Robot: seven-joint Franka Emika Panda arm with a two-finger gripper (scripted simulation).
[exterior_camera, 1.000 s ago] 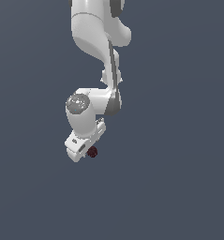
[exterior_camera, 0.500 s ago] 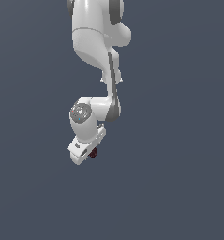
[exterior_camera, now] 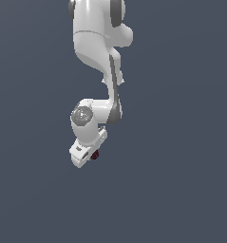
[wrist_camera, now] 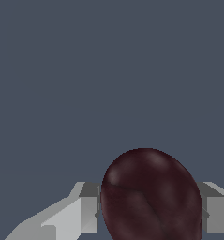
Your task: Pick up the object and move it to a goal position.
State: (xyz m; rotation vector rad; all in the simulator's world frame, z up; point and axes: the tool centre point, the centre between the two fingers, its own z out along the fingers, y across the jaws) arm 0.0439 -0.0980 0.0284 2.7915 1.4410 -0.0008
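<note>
Hand (exterior_camera: 90,155) of the white arm (exterior_camera: 98,52), hanging low in the exterior view with its two fingers (wrist_camera: 83,208) clamped on the ball (wrist_camera: 151,197), one grey finger pad pressed to each side. Ball: dark maroon-red, faintly mottled; in the wrist view it appears slightly egg-shaped, with its long axis running roughly crosswise to the line between the fingers. In the exterior view only a small dark spot (exterior_camera: 95,154) shows at the hand's tip. No writing or markings can be read on the ball or the arm. Background: uniform slate-grey.
</note>
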